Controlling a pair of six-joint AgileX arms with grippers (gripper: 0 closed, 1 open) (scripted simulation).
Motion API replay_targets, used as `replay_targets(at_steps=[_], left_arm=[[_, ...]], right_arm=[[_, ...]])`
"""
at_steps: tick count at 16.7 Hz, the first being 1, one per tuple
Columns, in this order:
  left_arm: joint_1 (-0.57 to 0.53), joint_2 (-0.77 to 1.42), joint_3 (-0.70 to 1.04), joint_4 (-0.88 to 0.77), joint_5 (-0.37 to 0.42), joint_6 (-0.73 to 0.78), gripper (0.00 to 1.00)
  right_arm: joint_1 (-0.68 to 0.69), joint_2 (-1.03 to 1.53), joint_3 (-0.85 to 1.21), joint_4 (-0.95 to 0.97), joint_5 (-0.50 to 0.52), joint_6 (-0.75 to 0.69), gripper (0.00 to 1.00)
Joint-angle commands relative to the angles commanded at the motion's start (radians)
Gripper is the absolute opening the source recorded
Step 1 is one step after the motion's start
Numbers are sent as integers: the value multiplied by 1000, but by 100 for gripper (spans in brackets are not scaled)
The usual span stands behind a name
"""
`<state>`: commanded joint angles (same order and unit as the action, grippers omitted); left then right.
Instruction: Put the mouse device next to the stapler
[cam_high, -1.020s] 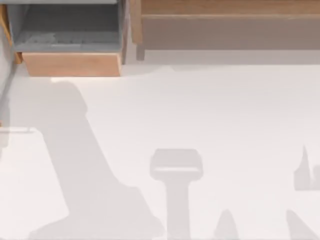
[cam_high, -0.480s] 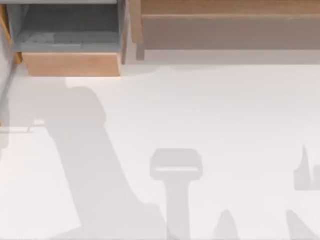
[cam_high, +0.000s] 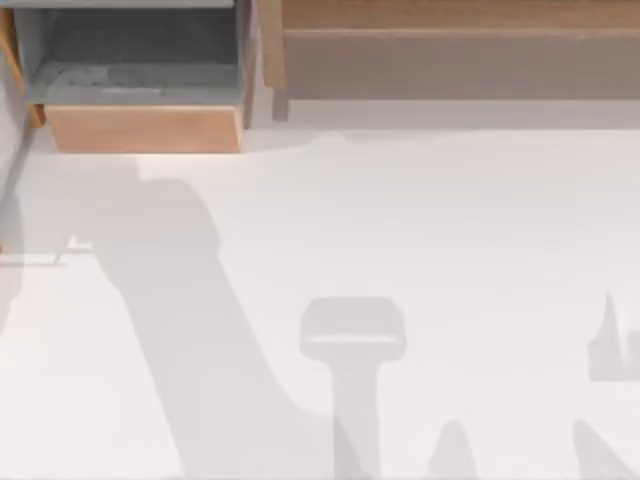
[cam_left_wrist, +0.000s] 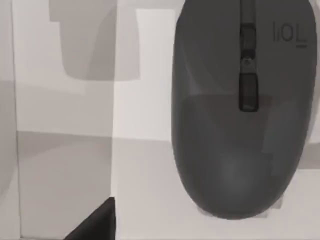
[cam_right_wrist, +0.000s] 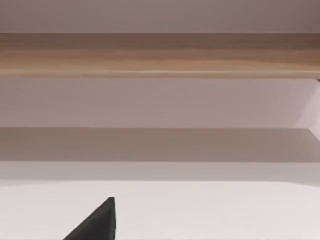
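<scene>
Left wrist view puts my left pincer (cam_left_wrist: 92, 225) (only one dark fingertip in sight, so I cannot tell its grip) just beside the dark grey mouse (cam_left_wrist: 240, 110), which lies flat on the white surface (cam_left_wrist: 145, 175). From above, a wooden drawer (cam_high: 140, 125) sits at the surface's far left.

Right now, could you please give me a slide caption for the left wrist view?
Left wrist camera looks down on a dark grey mouse with scroll wheel, lying on the white table.

White table (cam_high: 450, 220), dark grey mouse (cam_left_wrist: 245, 115) lying flat on it
</scene>
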<state>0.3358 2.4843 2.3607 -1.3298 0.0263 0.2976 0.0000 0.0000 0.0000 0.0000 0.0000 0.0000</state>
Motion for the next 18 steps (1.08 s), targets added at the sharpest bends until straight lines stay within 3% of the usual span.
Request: replay_targets(at_steps=[10,18], left_arm=[[-10,140,16,108,8,-9,100],[-10,140,16,108,8,-9,40]], right_arm=[[0,0,0,0,0,0,100],[0,0,0,0,0,0,100]])
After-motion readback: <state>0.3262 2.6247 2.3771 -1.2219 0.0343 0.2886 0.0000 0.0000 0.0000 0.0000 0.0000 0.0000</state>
